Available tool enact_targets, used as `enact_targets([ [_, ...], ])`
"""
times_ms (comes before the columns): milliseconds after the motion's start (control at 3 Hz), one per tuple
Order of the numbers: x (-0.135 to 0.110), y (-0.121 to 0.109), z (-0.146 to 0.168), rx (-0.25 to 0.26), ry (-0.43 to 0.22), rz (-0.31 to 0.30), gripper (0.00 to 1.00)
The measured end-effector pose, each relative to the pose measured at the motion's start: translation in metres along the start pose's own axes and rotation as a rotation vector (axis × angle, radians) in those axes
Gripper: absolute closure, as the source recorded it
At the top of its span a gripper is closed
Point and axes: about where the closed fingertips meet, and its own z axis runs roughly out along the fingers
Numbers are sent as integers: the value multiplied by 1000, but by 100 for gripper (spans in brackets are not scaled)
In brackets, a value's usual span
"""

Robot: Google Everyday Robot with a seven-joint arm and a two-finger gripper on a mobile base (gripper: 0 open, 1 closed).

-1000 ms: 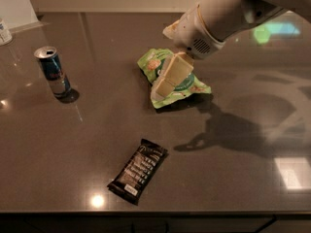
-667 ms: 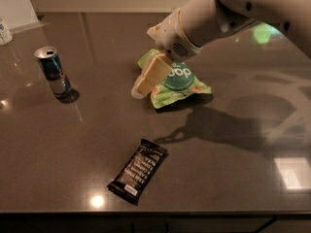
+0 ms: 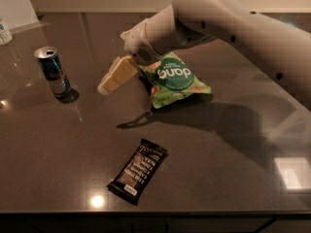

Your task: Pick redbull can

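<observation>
Tabletop (image 3: 233, 178): dark grey-brown, glossy, stone look. It throws back a few light patches: a small bright spot near the front edge and a bigger pale one at front right. A pale wall runs behind the back edge, and a white panel (image 3: 14, 4) leans in at the back-left corner. The room is dim overall.

The redbull can (image 3: 52, 72) stands upright on the left side of the tabletop, well clear of everything else. Its silver top with the tab opening faces up. Nothing sits between it and the pincer.

The pincer (image 3: 115, 75) hangs over the tabletop, right of the can and just left of the snack bag, tilted down toward the left. It isn't touching the can. We see nothing in it, and we can't tell how far open it is.

The arm (image 3: 233, 28) is white. It comes in from the upper right, crosses over the bag's top edge and casts a wide shadow across the right half of the tabletop.

Other items:
- A green snack bag (image 3: 177, 79) lies flat at centre, partly under the wrist.
- A dark wrapped bar (image 3: 137, 171) lies diagonally near the front, well apart from the can and the bag.
- A white container (image 3: 4, 32) at the far-left edge is mostly cut off.

Text: the bag reads "dang", upside down from our view. The can shows blue and silver panels with a red mark, but its lettering isn't readable. The bar has pale print we can't make out.
</observation>
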Motion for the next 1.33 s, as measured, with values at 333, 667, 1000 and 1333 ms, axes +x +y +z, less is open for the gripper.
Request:
enact_targets([
  [333,-21,1,49,-37,-64,35,0],
  [667,-38,2,79,-64,-105,53,0],
  [1000,-57,8,98,-98,-152,71,0],
  [1333,-73,16,114,-127,-201,80,0],
])
